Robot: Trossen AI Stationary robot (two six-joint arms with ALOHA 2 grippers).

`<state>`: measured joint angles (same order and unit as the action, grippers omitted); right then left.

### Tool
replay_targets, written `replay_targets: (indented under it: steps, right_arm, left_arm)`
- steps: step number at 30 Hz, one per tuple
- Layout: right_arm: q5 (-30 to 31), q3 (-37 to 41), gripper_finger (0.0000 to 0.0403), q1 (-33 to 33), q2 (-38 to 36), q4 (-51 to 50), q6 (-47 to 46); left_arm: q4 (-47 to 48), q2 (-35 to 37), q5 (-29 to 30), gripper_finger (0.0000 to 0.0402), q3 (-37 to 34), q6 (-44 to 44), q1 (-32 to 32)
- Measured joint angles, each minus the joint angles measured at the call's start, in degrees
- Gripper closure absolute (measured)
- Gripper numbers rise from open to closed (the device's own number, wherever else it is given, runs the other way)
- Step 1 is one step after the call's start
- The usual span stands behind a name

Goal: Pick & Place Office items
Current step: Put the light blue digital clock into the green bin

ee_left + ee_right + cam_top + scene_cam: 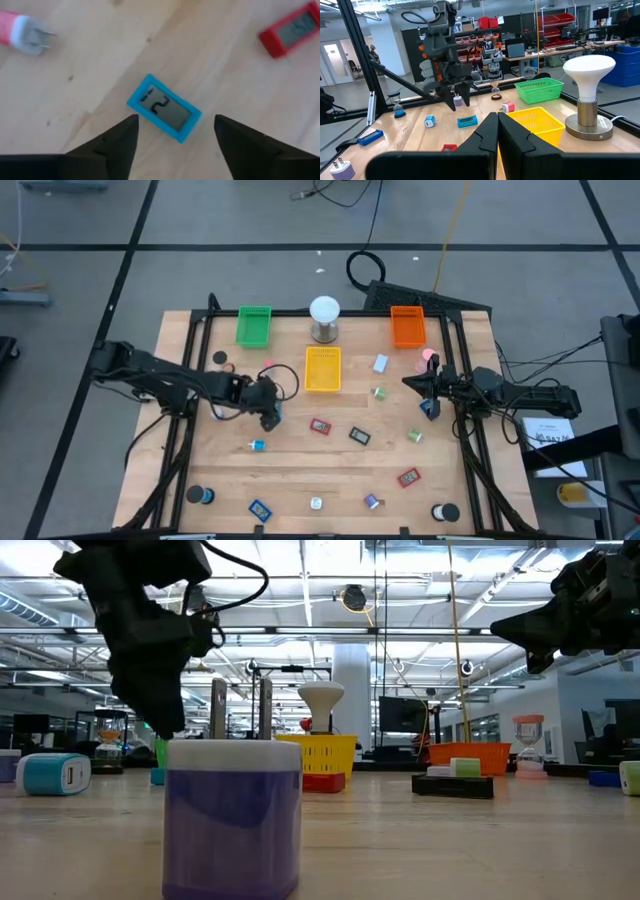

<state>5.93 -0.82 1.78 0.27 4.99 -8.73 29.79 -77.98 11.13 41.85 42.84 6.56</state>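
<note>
A blue rectangular piece with a grey display (164, 107) lies flat on the wooden table (300, 470). My left gripper (176, 118) (270, 418) hovers over it, pointing steeply down, open, one finger on either side and clear of it. The right wrist view shows that gripper (460, 101) a little above the blue piece (467, 120). Nearby lie a pink plug (22, 31), a red display piece (290, 31) (320, 425) and a blue-white plug (257, 445). My right gripper (430, 395) (497, 135) waits shut at the table's right side, holding nothing.
Green (254, 325), yellow (322, 368) and orange (407, 326) trays and a white-domed cylinder (324, 318) stand at the back. Black rolls (203, 496) (445, 512), a red piece (408, 477), a dark piece (359, 436) and a purple cylinder (232, 815) lie toward the front.
</note>
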Motion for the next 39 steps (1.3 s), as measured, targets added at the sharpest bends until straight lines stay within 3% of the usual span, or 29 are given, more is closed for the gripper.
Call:
replay_targets:
  steps: [7, 12, 16, 24, 28, 31, 39]
  right_arm:
    - [0.00, 0.00, 0.0399, -0.02, 0.02, 0.14, 0.00]
    - [-0.01, 0.00, 0.0399, -0.02, 0.02, 0.13, 0.00]
    - [-0.01, 0.02, 0.0399, -0.01, 0.02, 0.17, 0.00]
    - [-0.01, 0.00, 0.0399, -0.02, 0.02, 0.37, 0.00]
    - [-0.01, 0.00, 0.0399, -0.01, 0.02, 0.37, 0.00]
    - [-0.01, 0.02, 0.0399, -0.02, 0.02, 0.37, 0.00]
    - [0.00, 0.00, 0.0399, 0.00, 0.02, 0.37, 0.01]
  left_arm:
    - [-1.84, -7.24, 3.25, 0.0094, 0.00, 8.75, 1.56]
    - [-4.08, -10.22, 4.39, 0.0092, 0.00, 9.54, 1.40]
    - [-4.14, -10.21, 3.96, 0.0119, 0.00, 8.46, 1.40]
    - [-2.99, -10.12, 3.46, 0.0218, 0.00, 1.93, 1.40]
    - [-3.05, -10.10, 3.46, 0.0235, 0.00, -3.69, 1.40]
    - [-3.19, -10.10, 3.56, 0.0222, 0.00, -5.30, 1.40]
    - [-3.95, -10.10, 4.03, 0.0117, 2.46, -10.79, 1.40]
